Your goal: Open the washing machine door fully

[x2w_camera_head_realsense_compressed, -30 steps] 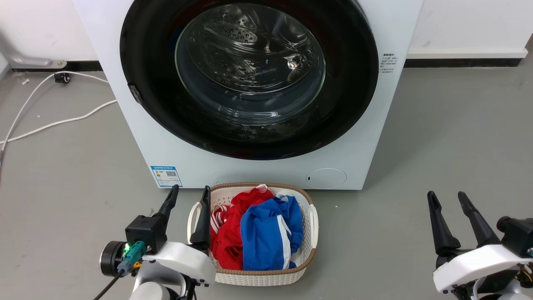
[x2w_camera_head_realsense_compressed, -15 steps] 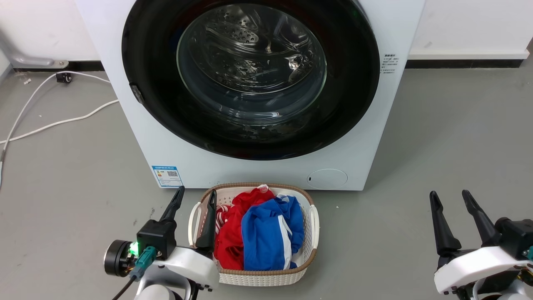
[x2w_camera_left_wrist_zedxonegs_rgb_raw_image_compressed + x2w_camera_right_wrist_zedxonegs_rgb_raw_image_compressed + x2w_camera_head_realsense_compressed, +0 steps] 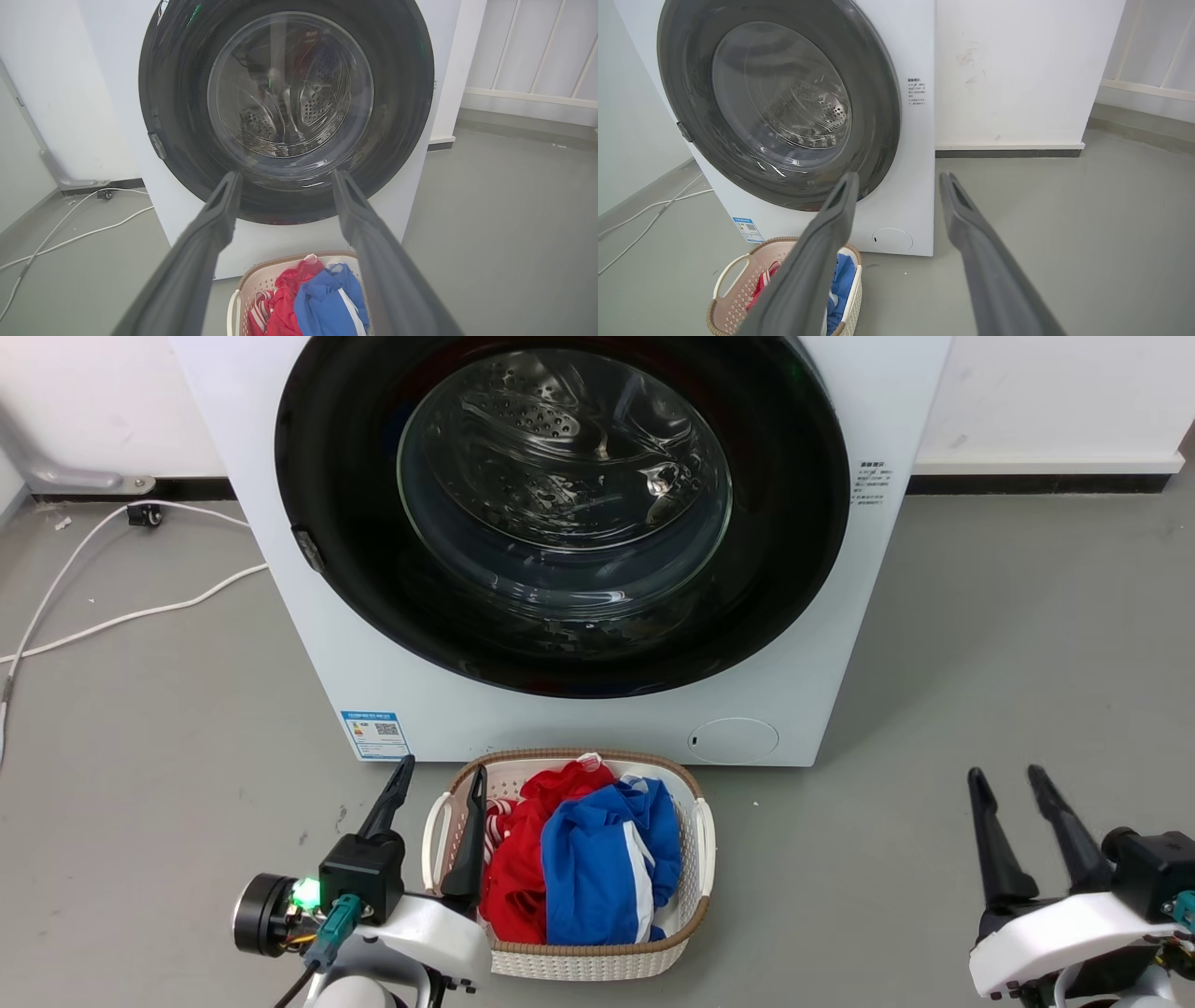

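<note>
We see the door shut, lying flush in the front of the white machine. It is a glossy black disc with a clear glass bowl in its middle, and the steel drum shows through the glass. A small grey tab sits on the door's left rim.

Our left tool hangs low at the lower left of the head view, well short of the door. Its two dark fingers stand apart and hold nothing. In that view its right finger crosses the left handle of the basket; we cannot tell whether they touch. The left wrist view looks straight at the door past the spread fingers.

Our right tool is at the lower right, above the bare grey floor and well apart from the machine. Its fingers are also spread, with nothing between them.

The basket stands on the floor just before the machine, below the door, with red and blue clothes in it. A round white flap and a blue label mark the machine's lower front. A white cable runs over the floor on the left.
</note>
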